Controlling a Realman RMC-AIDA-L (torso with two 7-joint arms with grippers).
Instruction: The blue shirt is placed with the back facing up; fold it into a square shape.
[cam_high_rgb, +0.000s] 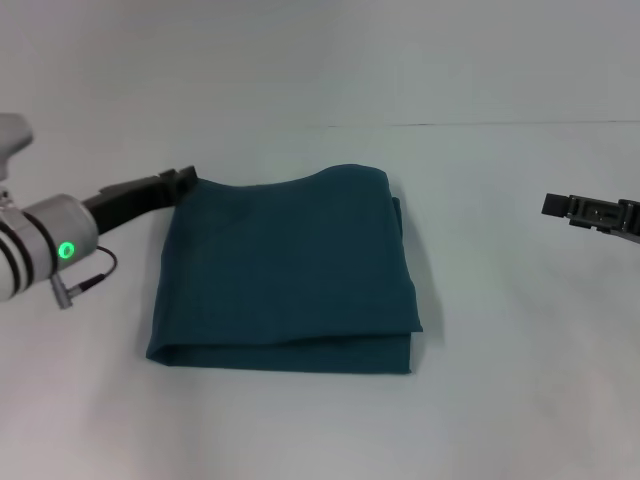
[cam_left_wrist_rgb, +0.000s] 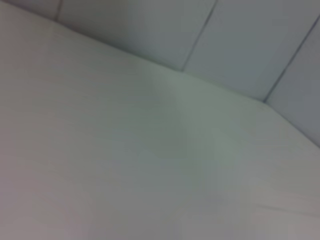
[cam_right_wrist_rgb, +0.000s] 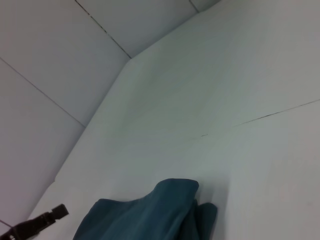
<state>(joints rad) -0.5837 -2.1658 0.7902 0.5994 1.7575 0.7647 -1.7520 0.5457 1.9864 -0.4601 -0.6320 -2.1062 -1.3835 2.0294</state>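
The blue shirt (cam_high_rgb: 285, 270) is sitting pretty much dead centre on the white worktop (cam_high_rgb: 500, 400), already folded into a squarish bundle with plain fabric on top and no lettering showing. You can see the stacked layers along the near edge, where a lower layer peeks out under the top one from about 7 o'clock round to 5 o'clock. There's also a bit of an under-layer poking out at the far right corner, roughly 1 o'clock, and the far edge isn't flat, it humps up a little toward that same corner. The left tool (cam_high_rgb: 183, 179) comes in from 9 o'clock with its black tip right at the shirt's far left corner, around 10 o'clock. It looks like it's touching or just barely beside the cloth, honestly can't say which, and it's nearly closed. The right tool (cam_high_rgb: 560, 206) is way out at 3 o'clock, well apart from the shirt and off the fabric entirely, and only its black end shows, so I can't tell its state. The right wrist view catches the shirt's far humped corner (cam_right_wrist_rgb: 165, 210) and the other arm's black tip (cam_right_wrist_rgb: 47, 220) next to it. The left wrist view is just bare worktop (cam_left_wrist_rgb: 150, 165) and wall panels (cam_left_wrist_rgb: 240, 40).
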